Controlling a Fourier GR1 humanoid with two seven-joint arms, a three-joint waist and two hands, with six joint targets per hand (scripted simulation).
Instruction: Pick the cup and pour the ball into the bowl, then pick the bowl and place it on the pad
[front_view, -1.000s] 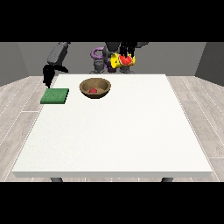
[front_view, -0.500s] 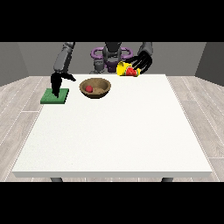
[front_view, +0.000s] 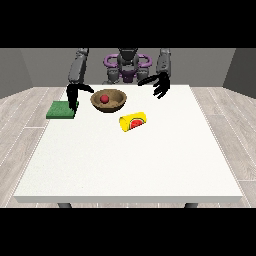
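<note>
A brown wooden bowl (front_view: 114, 102) stands at the far middle-left of the white table (front_view: 135, 165) with a red ball (front_view: 104, 99) inside it. A yellow cup (front_view: 133, 122) with a red mark lies on its side on the table, in front of the bowl and a little to its right. The green pad (front_view: 60, 110) lies flat at the far left edge. The hand at the view's left (front_view: 74, 95) hangs between pad and bowl, fingers pointing down, holding nothing. The hand at the view's right (front_view: 160, 84) hovers right of the bowl, fingers spread, empty.
The robot's torso (front_view: 127, 67) stands behind the table's far edge. Wooden floor surrounds the table on all sides.
The cup has left the hand at the view's right and now lies on the table before the bowl. That hand has opened. The other hand came down beside the bowl.
</note>
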